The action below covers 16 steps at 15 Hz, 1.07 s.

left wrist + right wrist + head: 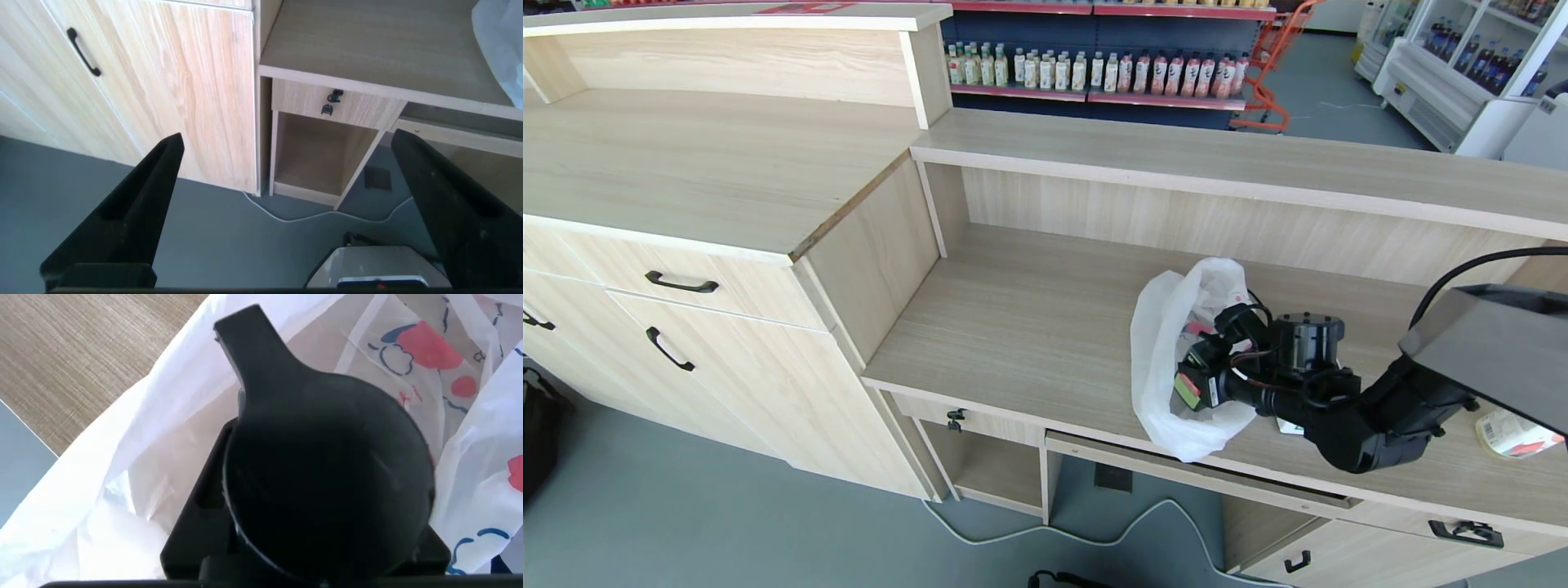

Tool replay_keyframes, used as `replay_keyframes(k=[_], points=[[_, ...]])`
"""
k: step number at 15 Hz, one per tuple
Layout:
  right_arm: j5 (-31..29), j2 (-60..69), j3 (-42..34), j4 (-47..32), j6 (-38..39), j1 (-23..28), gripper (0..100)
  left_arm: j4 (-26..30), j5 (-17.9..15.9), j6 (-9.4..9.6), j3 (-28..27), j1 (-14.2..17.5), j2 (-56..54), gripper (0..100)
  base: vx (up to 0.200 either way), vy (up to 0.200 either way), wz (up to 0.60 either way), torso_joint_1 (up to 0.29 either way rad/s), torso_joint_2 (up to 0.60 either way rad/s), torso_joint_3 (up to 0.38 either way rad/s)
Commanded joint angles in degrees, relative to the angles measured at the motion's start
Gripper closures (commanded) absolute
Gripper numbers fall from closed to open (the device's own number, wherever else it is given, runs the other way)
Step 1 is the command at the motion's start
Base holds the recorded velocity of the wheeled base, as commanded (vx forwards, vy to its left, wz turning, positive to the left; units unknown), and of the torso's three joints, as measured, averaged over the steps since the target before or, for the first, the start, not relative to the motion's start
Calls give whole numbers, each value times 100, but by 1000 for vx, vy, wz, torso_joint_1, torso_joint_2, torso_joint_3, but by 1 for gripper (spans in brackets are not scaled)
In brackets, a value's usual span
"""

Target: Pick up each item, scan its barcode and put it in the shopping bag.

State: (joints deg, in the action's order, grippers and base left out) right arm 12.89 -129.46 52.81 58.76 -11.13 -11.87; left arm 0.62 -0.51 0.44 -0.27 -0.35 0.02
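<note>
White plastic shopping bag (1164,359) sits on the wooden table (1029,327), close to the near edge and a bit right of the middle. Its long axis runs near-to-far and the mouth faces right. Right claw (1196,384) comes in from the right and is poked into that mouth, so the bag is directly left of it, touching.

That claw is clamped on something. There's a green-and-red bit (1188,390) at its tip, and from the wrist a dark round thing (327,465) blocks whatever is underneath. My guess is this is the drop-off part of the job.

Left claw (286,139) is spread wide with nothing in it, hanging high over the floor (204,237) by the cupboard (188,82), well apart from the bag. So the right arm is clearly the nearer one.

Count: one bag, two claws, and one loose packet (1507,433), white with red print, at the near right end of the table, half hidden. It lies right of the right claw, so the next reach probably goes rightward.
</note>
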Motion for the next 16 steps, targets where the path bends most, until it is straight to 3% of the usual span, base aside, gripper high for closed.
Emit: replay_keyframes(k=[1, 3, 4, 7, 10, 14, 16], points=[[3, -79, 10, 4, 6, 1, 100, -1, -2, 0, 0, 0, -2, 0, 0, 0, 0, 0, 0, 0], [3, -88, 10, 4, -3, 10, 100, -1, -2, 0, 0, 0, -2, 0, 0, 0, 0, 0, 0, 0], [3, -97, 10, 4, -3, 27, 0, -1, -2, -9, 0, 0, -2, 0, 0, 0, 0, 0, 0, 0], [3, 0, 54, -22, 6, 89, 0, -1, -2, 0, 0, 0, -2, 0, 0, 0, 0, 0, 0, 0], [3, 879, 1, -137, 32, 194, 0, -1, -2, 0, 0, 0, -2, 0, 0, 0, 0, 0, 0, 0], [3, 2250, -869, -268, -3, 1020, 0, -1, -2, 0, 0, 0, -2, 0, 0, 0, 0, 0, 0, 0], [3, 3243, -1765, -268, -100, 1539, 0, -1, -2, 0, 0, 0, -2, 0, 0, 0, 0, 0, 0, 0]])
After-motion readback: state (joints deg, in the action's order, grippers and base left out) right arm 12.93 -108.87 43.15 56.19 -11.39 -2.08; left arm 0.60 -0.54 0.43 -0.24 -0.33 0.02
